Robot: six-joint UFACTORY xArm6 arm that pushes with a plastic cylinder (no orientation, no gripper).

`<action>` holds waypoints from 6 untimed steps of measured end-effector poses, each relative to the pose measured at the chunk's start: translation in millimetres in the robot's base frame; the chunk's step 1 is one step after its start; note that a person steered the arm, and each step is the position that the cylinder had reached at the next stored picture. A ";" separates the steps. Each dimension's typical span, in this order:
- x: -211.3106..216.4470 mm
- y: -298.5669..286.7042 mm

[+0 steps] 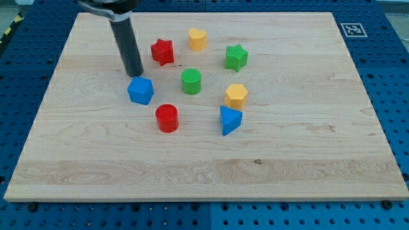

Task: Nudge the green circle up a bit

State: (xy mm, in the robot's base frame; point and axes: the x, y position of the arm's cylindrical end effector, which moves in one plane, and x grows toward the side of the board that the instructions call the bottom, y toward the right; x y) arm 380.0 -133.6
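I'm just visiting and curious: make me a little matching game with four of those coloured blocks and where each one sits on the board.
Things:
1. green circle
2. blue cube
3. yellow heart
4. blue triangle

Places:
A. nearest the view's top
B. in the middle of the cluster
C. just below my tip
D. below the yellow hexagon

Pairs: 1-B, 2-C, 3-A, 4-D

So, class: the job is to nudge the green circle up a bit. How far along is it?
Nothing looks done yet: the green circle sits untouched mid-board. In hand: my tip rests just above the blue block, to the circle's left and apart from it. Left: bring the tip below the circle, then push it toward the view's top.
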 end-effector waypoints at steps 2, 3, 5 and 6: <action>0.0 26.5; 3.4 31.9; 7.3 31.9; 9.1 31.9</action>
State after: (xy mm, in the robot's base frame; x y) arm 389.1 -101.8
